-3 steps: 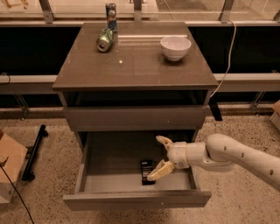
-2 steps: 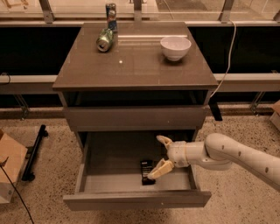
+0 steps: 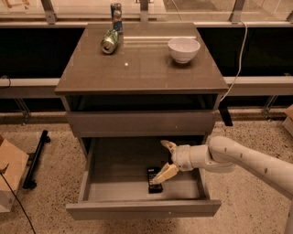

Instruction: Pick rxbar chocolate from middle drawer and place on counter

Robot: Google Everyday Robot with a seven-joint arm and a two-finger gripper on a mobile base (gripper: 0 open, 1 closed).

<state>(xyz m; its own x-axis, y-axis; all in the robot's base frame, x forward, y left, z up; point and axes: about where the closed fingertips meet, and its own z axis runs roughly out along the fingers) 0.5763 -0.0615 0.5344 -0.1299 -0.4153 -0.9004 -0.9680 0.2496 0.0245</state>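
Note:
The middle drawer (image 3: 137, 208) is pulled open below the cabinet and shows its grey inside. The rxbar chocolate (image 3: 154, 179), a small flat black bar, lies on the drawer floor right of centre, near the front. My gripper (image 3: 165, 161) reaches in from the right and hovers just above the bar's right side. Its tan fingers (image 3: 165, 174) are spread wide apart and hold nothing. The lower finger overlaps the bar's edge. The counter (image 3: 137, 68) is the brown-grey top slab above.
A white bowl (image 3: 183, 49) stands on the counter at the right rear. A green can (image 3: 110, 41) lies on its side at the left rear, with an upright can (image 3: 116, 11) behind it. A cardboard box (image 3: 10, 171) sits on the floor at left.

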